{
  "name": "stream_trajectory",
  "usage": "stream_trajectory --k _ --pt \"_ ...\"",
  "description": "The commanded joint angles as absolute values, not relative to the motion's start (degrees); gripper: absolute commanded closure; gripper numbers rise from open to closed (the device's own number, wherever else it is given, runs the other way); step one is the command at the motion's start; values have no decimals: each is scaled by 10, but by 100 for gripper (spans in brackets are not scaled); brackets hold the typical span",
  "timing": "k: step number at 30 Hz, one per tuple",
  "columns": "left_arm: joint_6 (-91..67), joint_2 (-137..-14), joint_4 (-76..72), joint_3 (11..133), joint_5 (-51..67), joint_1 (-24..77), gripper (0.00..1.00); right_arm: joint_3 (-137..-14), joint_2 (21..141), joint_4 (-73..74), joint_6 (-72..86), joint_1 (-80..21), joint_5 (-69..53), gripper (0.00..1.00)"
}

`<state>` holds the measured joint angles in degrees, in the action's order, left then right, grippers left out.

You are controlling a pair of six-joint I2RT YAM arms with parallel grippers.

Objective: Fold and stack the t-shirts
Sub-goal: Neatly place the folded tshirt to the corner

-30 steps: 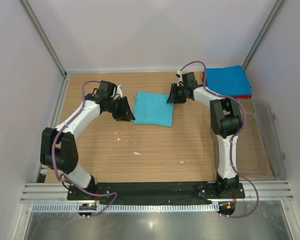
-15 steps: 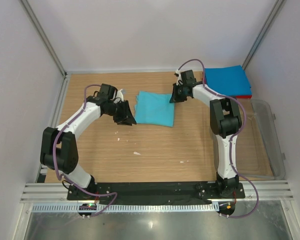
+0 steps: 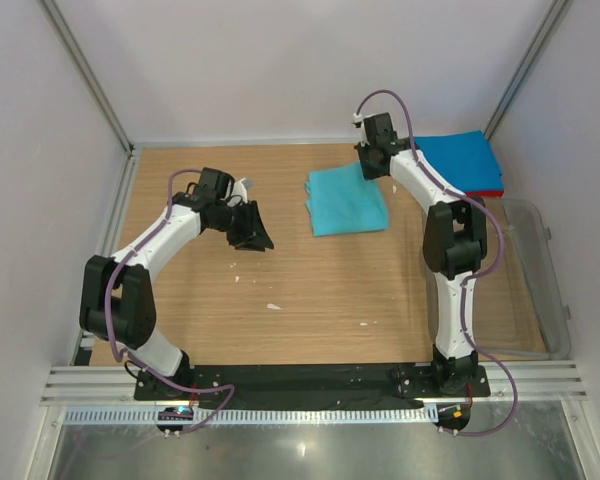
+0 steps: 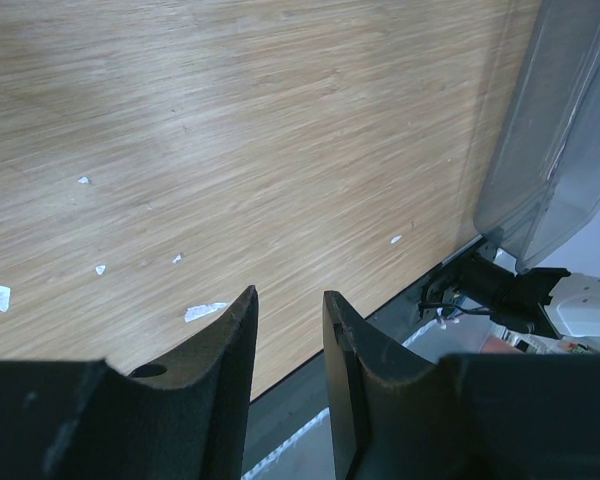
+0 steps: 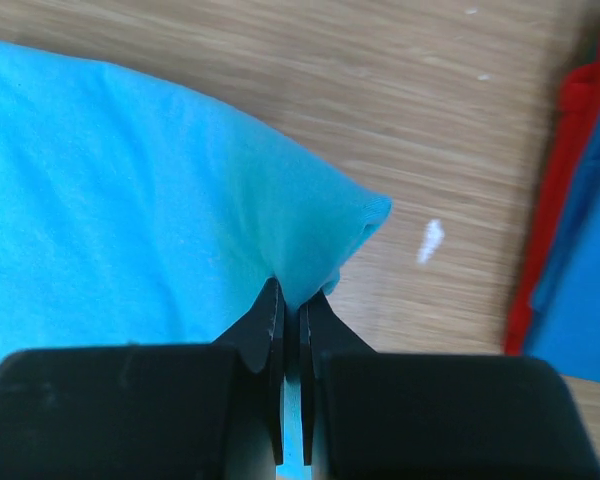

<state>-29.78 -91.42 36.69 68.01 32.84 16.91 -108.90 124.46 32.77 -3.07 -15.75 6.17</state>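
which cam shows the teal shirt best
Top external: the folded teal shirt shows nearly whole. Right wrist shows only part of it, with the corner pinched in the right gripper; left wrist shows none of it.

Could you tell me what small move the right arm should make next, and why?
Probably lift the right tool and carry the turquoise shirt rightward onto the blue shirt: the tool pinches a corner, and the shirt lies folded beside it, not on it.

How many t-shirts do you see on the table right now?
3. A turquoise t-shirt lies toward the middle, its corner pinched in the right pincer. A blue t-shirt sits folded at the far right corner, atop a red t-shirt showing only its edge. More could be hidden underneath.
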Motion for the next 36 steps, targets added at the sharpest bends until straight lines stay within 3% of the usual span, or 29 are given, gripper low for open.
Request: stream_trajectory --k 1,11,25,36 --pt "-299 -894 355 679 349 169 66 -1143 1202 350 -93 -156 160 99" --pt "-299 -896 353 678 351 170 66 -1182 1189 353 -162 -144 266 99" --pt "-300 -899 353 674 354 170 66 -1185 1169 309 -250 -96 256 99" --pt "-301 -905 352 671 354 170 66 -1197 1173 306 -277 -41 162 99"
